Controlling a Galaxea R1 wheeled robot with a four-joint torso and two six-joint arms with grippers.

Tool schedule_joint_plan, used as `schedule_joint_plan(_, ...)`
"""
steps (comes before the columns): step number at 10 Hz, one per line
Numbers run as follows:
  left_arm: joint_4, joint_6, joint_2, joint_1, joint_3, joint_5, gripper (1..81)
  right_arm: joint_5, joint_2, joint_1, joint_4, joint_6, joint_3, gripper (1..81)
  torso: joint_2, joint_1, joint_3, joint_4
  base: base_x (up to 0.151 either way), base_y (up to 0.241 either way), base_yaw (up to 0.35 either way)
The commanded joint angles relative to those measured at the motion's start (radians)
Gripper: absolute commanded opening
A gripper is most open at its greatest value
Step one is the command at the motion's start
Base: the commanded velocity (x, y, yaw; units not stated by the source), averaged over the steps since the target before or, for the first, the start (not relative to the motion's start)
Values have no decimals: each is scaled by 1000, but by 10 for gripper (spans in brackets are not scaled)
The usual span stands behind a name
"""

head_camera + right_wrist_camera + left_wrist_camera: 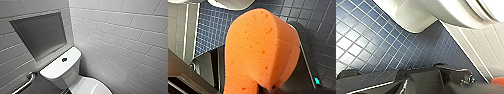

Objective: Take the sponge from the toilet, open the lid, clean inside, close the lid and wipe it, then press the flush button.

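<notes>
With the sponge apparently picked up, opening the lid looks to be the step in hand: from the left come a grey niche [38, 33], a steel grab bar [26, 83], then the glossy ceramic toilet [62, 72] with its dark flush button [64, 59] on the flat tank and the smooth oval lid [90, 86] apparently down. I cannot tell the left gripper's state; the right gripper [268, 88] clenches the sponge [260, 50], a porous orange block bowed by the squeeze, above the blue mosaic floor [210, 27]. That slick lid likely calls for hooking under its rim.
</notes>
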Motion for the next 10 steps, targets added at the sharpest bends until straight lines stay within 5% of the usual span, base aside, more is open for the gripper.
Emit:
schedule_joint_plan(1,-8,-3,-38,-39,41,62,811,-61,-42,1,-25,-2,21,10,0,0,0,0,-72,0,0)
schedule_joint_plan(10,-16,-3,-44,-61,52,62,811,-63,-42,5,-45,-4,38,10,-1,0,0,0,-66,0,0)
